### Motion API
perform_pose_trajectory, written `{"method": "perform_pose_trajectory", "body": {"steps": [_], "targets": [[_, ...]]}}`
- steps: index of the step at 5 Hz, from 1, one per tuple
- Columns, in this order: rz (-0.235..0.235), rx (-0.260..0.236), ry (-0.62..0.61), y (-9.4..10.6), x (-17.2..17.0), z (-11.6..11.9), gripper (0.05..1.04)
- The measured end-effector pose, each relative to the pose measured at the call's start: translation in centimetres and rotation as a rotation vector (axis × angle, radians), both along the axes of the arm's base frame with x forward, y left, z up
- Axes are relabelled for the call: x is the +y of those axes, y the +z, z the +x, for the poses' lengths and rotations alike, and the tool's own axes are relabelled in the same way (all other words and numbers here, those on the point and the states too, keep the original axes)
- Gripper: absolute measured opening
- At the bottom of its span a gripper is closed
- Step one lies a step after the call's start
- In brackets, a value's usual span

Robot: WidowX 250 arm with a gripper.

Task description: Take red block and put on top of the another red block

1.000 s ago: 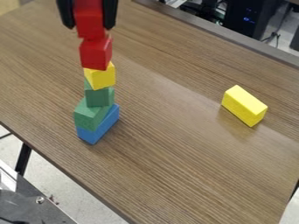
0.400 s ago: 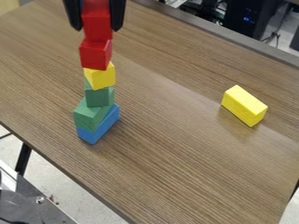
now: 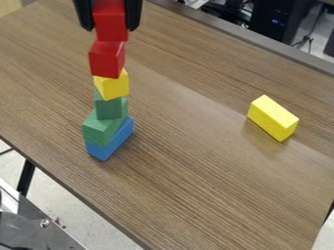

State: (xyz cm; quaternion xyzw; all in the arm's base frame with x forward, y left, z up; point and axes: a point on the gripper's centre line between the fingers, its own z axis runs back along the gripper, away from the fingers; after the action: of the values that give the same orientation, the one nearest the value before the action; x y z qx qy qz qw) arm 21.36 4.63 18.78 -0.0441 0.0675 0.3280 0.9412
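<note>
At the top edge, left of centre, the gripper (image 3: 110, 20) hangs with its two black fingers on either side of a red block (image 3: 111, 24), shut on it. Directly below is the other red block (image 3: 106, 59), the top piece of a tower. The held block's lower end meets or nearly meets that block's top; whether they touch I cannot tell. It sits slightly right of the lower block's centre.
Under the lower red block are a yellow block (image 3: 112, 86), two green blocks (image 3: 111, 107) and a blue block (image 3: 110, 141) on the wooden table (image 3: 196, 185). Another yellow block (image 3: 273, 117) lies at the right.
The gripper and its red block have moved a little to the right, and slightly up since the latest earlier frame. The tower has stayed put.
</note>
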Motion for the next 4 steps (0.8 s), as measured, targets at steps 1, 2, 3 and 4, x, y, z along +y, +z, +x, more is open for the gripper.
{"method": "perform_pose_trajectory", "body": {"steps": [1, 2, 3, 4], "targets": [[-0.011, 0.018, 0.016, -0.17, 0.07, -0.15, 0.587], [-0.023, 0.045, 0.019, -0.49, 0.01, -0.20, 0.587], [-0.048, 0.092, 0.031, -1.03, 0.09, -0.16, 0.587], [-0.068, 0.100, 0.044, -1.15, 0.30, -0.23, 0.587]]}}
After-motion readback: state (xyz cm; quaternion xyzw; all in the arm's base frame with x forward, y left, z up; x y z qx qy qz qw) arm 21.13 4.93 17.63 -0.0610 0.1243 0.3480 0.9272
